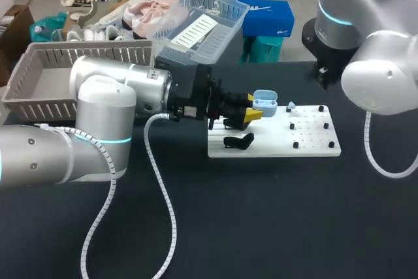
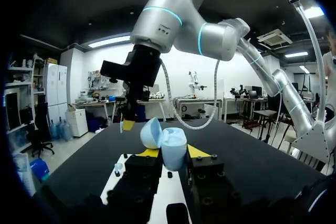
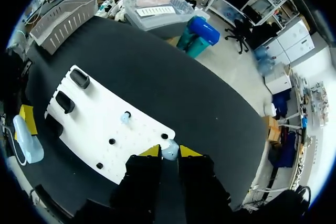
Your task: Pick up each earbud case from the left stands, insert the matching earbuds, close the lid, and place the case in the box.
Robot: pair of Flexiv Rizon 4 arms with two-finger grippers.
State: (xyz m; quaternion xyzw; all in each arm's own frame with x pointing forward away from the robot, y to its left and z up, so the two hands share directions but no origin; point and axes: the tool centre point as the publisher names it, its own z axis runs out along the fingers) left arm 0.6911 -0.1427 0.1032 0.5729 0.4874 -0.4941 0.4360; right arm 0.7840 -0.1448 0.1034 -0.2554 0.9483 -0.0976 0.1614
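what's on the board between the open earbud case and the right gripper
A lone earbud and black pegs on the white board, in the right wrist view.

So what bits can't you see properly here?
- Head view: the right gripper is hidden behind its own arm.
- Inside the earbud case: the left wrist view shows only its outside; in the head view it is too small.
- Head view: the left arm covers part of the gray basket.
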